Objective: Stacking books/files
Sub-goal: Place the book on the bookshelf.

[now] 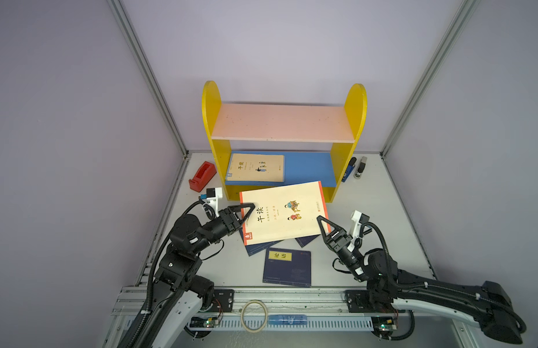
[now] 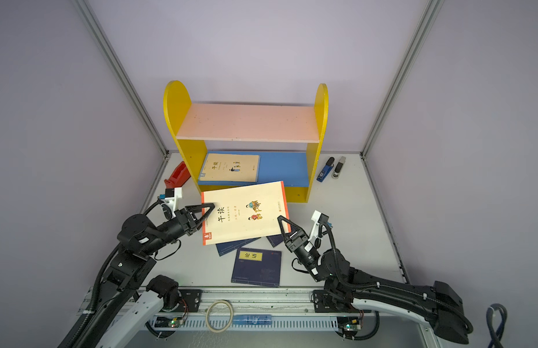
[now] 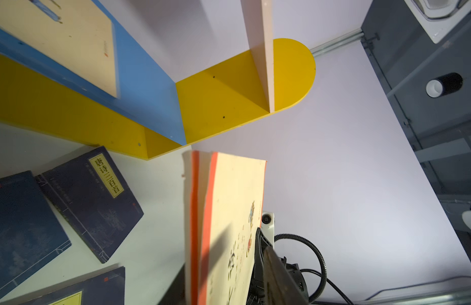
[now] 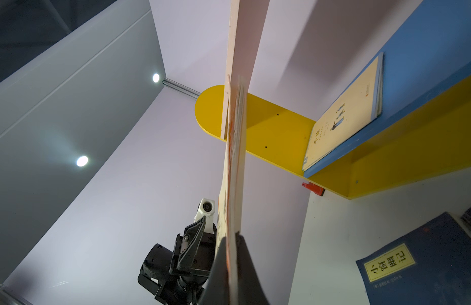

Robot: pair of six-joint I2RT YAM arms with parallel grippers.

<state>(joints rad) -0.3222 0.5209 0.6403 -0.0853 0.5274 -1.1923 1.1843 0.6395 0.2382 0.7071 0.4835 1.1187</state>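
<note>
A cream book (image 1: 282,211) with an orange spine hangs tilted above the table, in front of the shelf. My right gripper (image 1: 322,221) is shut on its near right corner, and the pinch shows in the right wrist view (image 4: 233,237). My left gripper (image 1: 249,211) stands open around the book's left edge, one finger (image 3: 279,277) clear of the cover. Another cream book (image 1: 255,167) lies flat on the blue bottom shelf. A navy book (image 1: 287,266) with a yellow label lies near the front. Two more navy books (image 1: 258,245) (image 1: 306,240) lie partly hidden under the raised one.
The yellow shelf unit (image 1: 219,150) with a pink top board (image 1: 282,122) stands at the back. A red tape dispenser (image 1: 202,176) sits to its left, a blue stapler (image 1: 348,170) and a grey one (image 1: 360,167) to its right. A tape ring (image 1: 254,315) lies on the front rail.
</note>
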